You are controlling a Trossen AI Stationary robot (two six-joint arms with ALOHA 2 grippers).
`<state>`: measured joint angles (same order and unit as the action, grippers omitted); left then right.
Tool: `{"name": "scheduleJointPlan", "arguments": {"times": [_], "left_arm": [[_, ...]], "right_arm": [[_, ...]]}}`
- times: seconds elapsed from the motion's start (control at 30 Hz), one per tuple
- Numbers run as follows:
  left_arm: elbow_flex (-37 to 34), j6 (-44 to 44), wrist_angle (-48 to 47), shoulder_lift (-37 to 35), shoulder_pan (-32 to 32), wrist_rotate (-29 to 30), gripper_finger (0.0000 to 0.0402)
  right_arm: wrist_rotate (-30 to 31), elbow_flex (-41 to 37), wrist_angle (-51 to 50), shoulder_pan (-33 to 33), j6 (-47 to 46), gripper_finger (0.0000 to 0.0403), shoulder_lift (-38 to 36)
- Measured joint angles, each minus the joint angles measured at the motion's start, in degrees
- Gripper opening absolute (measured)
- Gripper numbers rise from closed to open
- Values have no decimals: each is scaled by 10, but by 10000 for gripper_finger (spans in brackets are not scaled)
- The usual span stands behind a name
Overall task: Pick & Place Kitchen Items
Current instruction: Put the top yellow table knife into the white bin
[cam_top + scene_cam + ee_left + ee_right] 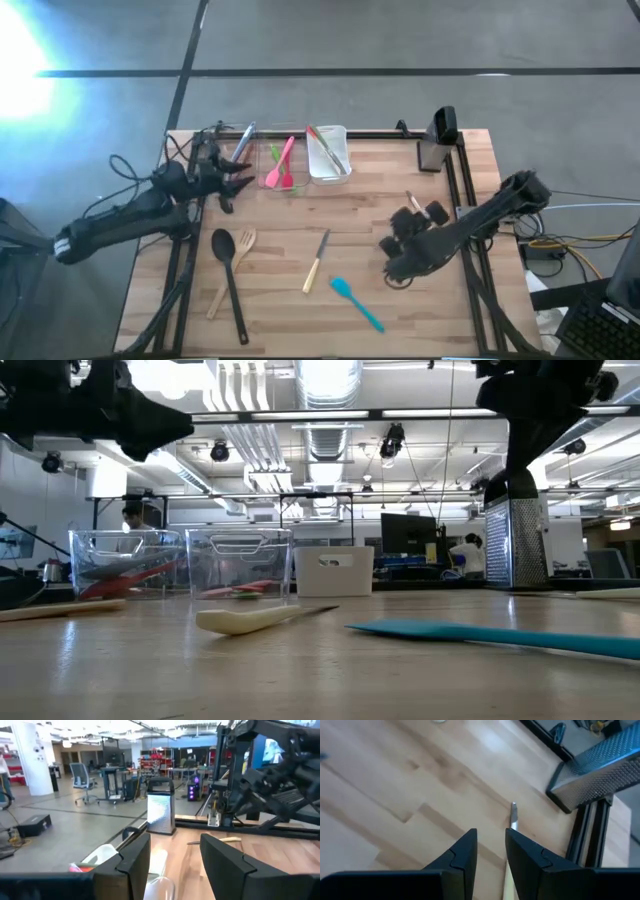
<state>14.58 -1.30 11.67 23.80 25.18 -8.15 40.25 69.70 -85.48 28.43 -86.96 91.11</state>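
On the bare table lie a black spoon (228, 272), a wooden slotted spatula (233, 268), a cream-handled knife (318, 262) and a teal spatula (357, 302). Pink and green utensils (281, 166) sit in a clear bin, and more lie in the white bin (328, 152). My left gripper (175, 840) hovers open by the clear bins at the far left (240, 172), pointing level. My right gripper (491, 834) slants down at the right (412, 212), slightly open. A slim wood-handled utensil (513, 815) lies on the table just under and ahead of its fingers.
A metal box grater (437, 140) stands at the far right corner, beyond my right gripper (600, 770). Two clear bins (125, 565) (240, 565) and the white bin (335, 570) line the far edge. Black frame rails run along the table's sides.
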Motion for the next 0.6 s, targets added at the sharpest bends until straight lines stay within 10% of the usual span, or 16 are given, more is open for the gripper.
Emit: {"name": "scheduleJointPlan", "arguments": {"times": [0.27,0.6], "left_arm": [[-8,-49,11,15,-125,135,165],[-8,-65,-13,36,-145,148,163]], "right_arm": [[0,-98,6,-8,-55,86,-128],[-114,-193,5,-7,-87,99,-254]]}}
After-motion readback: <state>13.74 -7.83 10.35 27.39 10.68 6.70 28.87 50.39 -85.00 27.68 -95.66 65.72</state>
